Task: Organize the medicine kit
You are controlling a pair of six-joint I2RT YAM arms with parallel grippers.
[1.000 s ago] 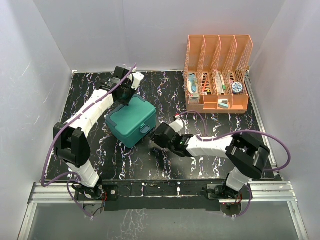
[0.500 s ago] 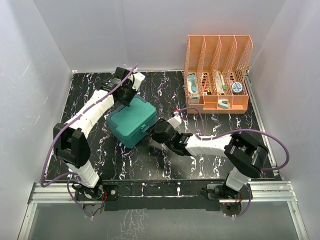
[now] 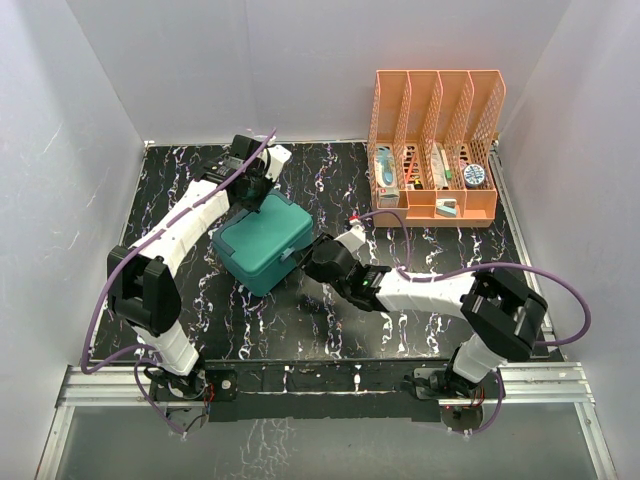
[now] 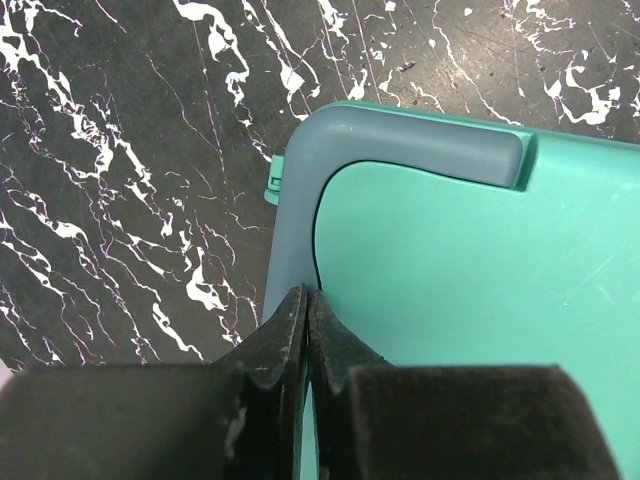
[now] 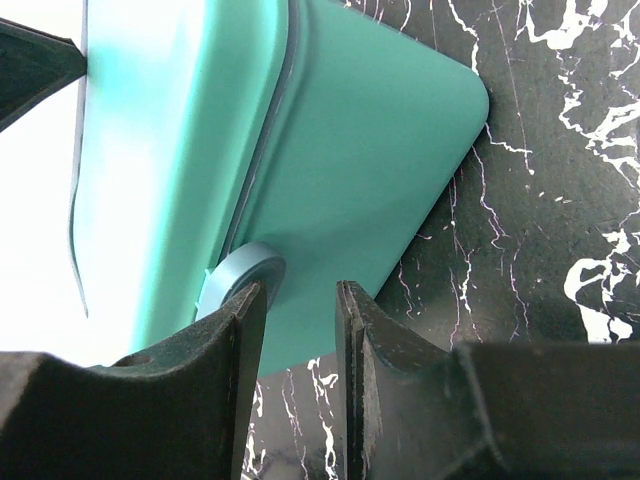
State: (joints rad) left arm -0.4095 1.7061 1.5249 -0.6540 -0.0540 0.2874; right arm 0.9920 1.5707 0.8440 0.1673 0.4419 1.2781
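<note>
Left gripper [image 4: 305,300]: fingers were almost shut, tips over the grey band [image 4: 420,150] near a top corner of the kit [image 4: 480,300]; whether they touched it could not be told.
Kit: stood closed and turned at an angle, left of the middle of the table [image 3: 440,250], between the two grippers.
Latch [image 5: 240,275]: pale blue and round, on the kit's front wall, partly hidden behind one finger of the right gripper [image 5: 300,290].
Right gripper: fingers stood a little apart and held nothing, tips close against the kit's front wall at the latch.
Rack [image 3: 435,110]: orange mesh, at the far right of the table, well apart from the kit, with small items in its slots.
</note>
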